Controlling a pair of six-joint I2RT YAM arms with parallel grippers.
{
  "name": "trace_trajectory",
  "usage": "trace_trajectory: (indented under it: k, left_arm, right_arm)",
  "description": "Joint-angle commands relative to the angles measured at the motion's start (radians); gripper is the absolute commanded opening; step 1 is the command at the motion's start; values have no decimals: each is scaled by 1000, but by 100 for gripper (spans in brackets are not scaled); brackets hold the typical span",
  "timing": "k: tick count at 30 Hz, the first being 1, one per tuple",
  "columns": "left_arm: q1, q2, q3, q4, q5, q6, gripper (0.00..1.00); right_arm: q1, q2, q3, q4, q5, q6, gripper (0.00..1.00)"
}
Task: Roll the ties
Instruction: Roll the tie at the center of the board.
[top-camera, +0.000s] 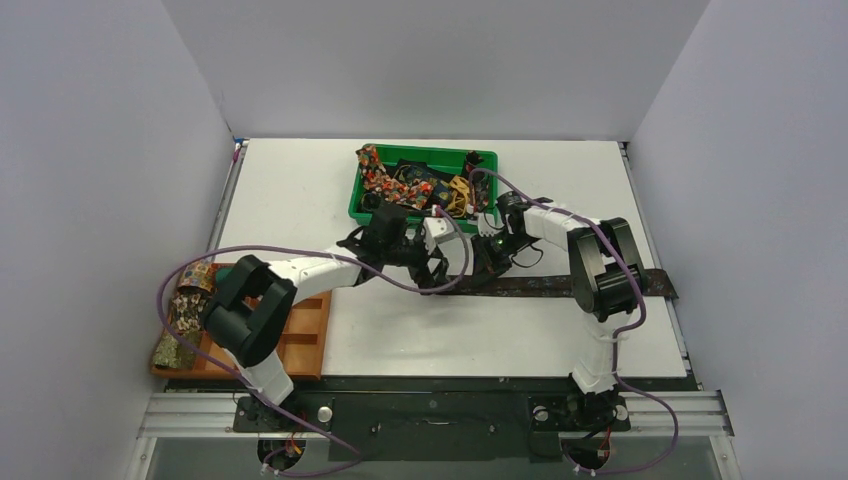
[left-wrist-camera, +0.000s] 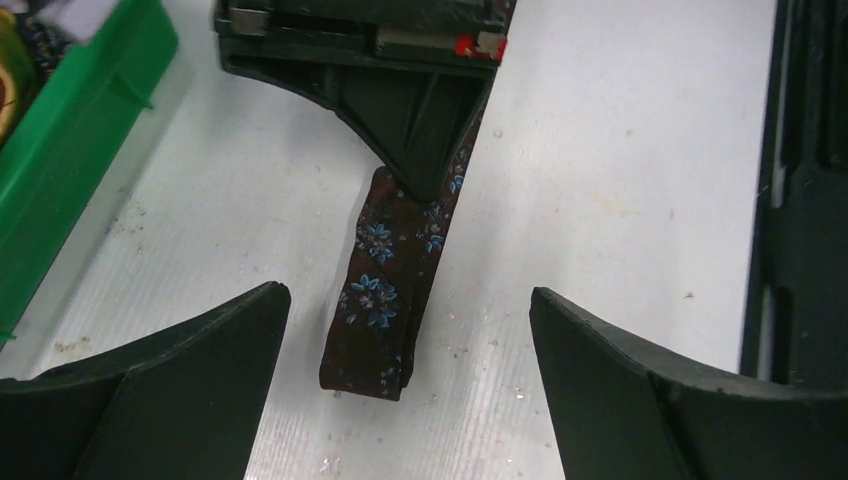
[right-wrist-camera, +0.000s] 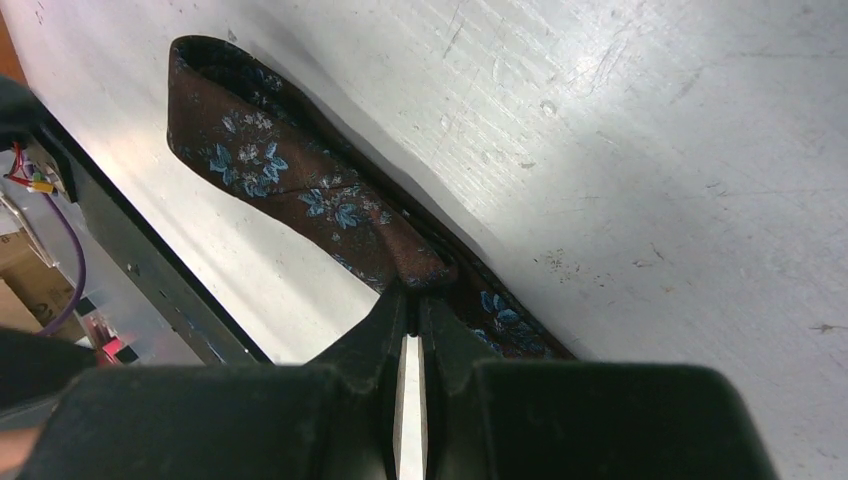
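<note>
Broadly, the white table (top-camera: 300, 190) fills the top view, with both arms reaching from the 6 o'clock edge toward its middle. A green bin (top-camera: 440, 152) sits at 12 o'clock near the far edge and holds a heap of loose ties (top-camera: 385, 180) in red floral, dark and yellow cloth. A wooden tray (top-camera: 305, 330) rests at 8 o'clock against the near left edge, and a few rolled ties (top-camera: 185, 305) lie at its left end.

One brown tie (top-camera: 540, 288) lies flat on the table, stretched in a straight strip from the centre out to the 3 o'clock edge, passing under the right arm. It is dark brown with small blue flowers, and its centre end is doubled back on itself (right-wrist-camera: 270, 165).

The left gripper (top-camera: 432, 268) hangs over that doubled end with its fingers spread wide. In the left wrist view the folded end (left-wrist-camera: 375, 300) lies between them, touching neither, its tip toward 6 o'clock.

The right gripper (top-camera: 487, 265) comes in from 12 o'clock in that same view. Its fingers are pressed together (right-wrist-camera: 412, 290), their tips pinching the tie at the fold and holding it against the table.
</note>
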Motion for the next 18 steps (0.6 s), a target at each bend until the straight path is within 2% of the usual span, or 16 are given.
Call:
trace_trajectory:
  k: [1, 7, 9, 13, 15, 16, 17, 18]
  left_arm:
    - [-51, 62, 20, 28, -77, 234, 89]
    - [-119, 173, 144, -80, -161, 307, 90]
    - [-144, 216, 186, -172, -175, 342, 90]
    - [-192, 276, 249, -249, -259, 397, 84]
    - [-209, 284, 246, -253, -283, 423, 77]
    - [-214, 287, 245, -258, -295, 435, 68]
    - [-218, 289, 243, -267, -298, 438, 64]
    - [-219, 291, 240, -269, -307, 441, 54]
  right_arm:
    - [0, -50, -9, 33, -27, -35, 0]
    - [-1, -72, -18, 36, -26, -47, 0]
    - [-1, -74, -21, 36, -31, -47, 0]
    - [2, -82, -25, 37, -43, -53, 1]
    - [1, -89, -26, 38, -45, -55, 3]
    - [1, -93, -26, 39, -46, -53, 4]
    - [2, -96, -26, 38, -46, -51, 5]
    - [0, -103, -27, 37, -45, -47, 8]
